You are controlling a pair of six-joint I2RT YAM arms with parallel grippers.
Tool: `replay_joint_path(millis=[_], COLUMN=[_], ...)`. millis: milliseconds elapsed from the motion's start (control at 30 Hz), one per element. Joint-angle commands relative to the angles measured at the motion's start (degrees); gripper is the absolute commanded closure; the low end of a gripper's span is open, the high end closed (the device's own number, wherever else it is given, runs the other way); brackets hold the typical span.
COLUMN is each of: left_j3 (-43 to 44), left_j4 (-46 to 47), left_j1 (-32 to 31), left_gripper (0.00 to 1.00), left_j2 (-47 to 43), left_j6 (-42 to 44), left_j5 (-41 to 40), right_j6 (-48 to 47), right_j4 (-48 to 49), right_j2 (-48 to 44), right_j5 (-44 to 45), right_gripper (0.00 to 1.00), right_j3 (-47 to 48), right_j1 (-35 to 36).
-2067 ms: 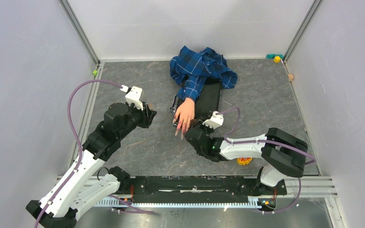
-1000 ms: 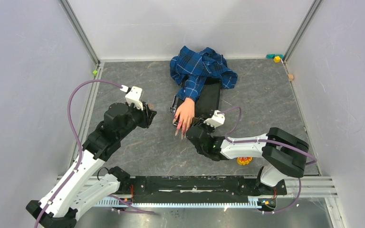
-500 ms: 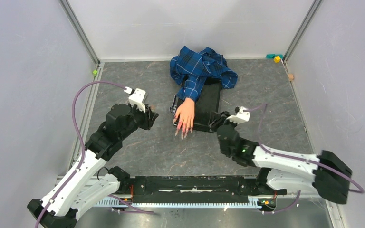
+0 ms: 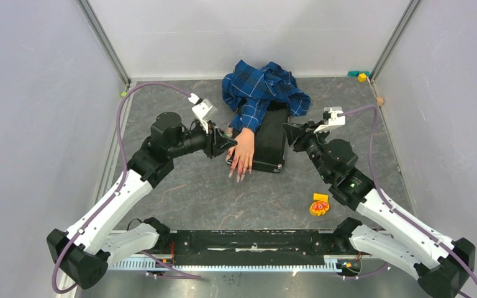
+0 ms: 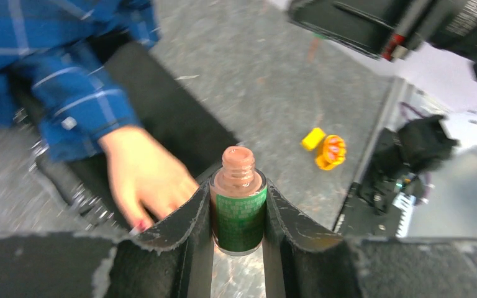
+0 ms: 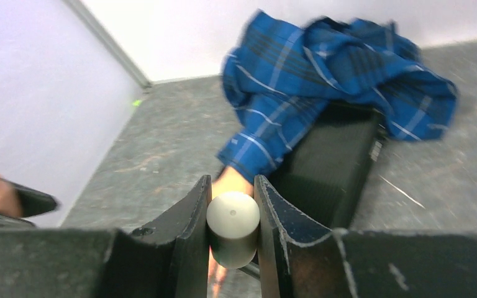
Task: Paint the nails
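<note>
We see a grey, marble-veined tabletop (image 4: 180,192) closed in on three sides by plain pale lilac-grey panels: a back wall (image 4: 248,31), a left wall (image 4: 31,124) and a right wall (image 4: 453,112). Aluminium posts (image 4: 104,40) mark the two far corners where the panels meet. A black rail (image 4: 254,239) runs along the near edge, with brushed metal (image 4: 254,282) below it. We find the light even and soft, the shadows faint

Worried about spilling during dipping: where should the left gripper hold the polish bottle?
Take the polish bottle by its green-labelled body, from the side, as the left gripper does now. It stands upright with its neck uncapped, so a side grip leaves the opening clear and level.
</note>
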Motion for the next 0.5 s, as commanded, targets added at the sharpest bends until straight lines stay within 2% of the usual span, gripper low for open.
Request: replay_joint_path(millis=[0,133,267,367,467], left_j3=[-0.16,-2.33,-2.49,-1.94,-1.78], left_j4=[11.89,11.98,11.63,11.5,11.6], left_j1=[-0.67,-1.42,-4.09,-5.35,-5.91], left_gripper=[0.98,0.98,0.98,0.98,0.98], left_j2=[0.18,-0.59,-1.92,-1.85,-1.43], left_j6=[0.04,-1.18,-1.57,-2.33,-3.02], left_j5=[18.67,25.5,27.35,28.43,28.66], right_j6=[-0.01,4.71,10.06,13.68,14.93], right_j4=[3.05,10.47,21.34,28.55,31.13], right_j2=[-1.08,-0.47,2.59,3.4,3.9], right_j5=[-18.57,-28.16,-38.06,-39.17,-39.25], right_gripper=[1.0,1.0,1.0,1.0,1.0], right_j3=[5.73,6.78,6.76,5.55,5.57], right_j1=[-2.21,-2.23,-2.23,-1.84,-0.91])
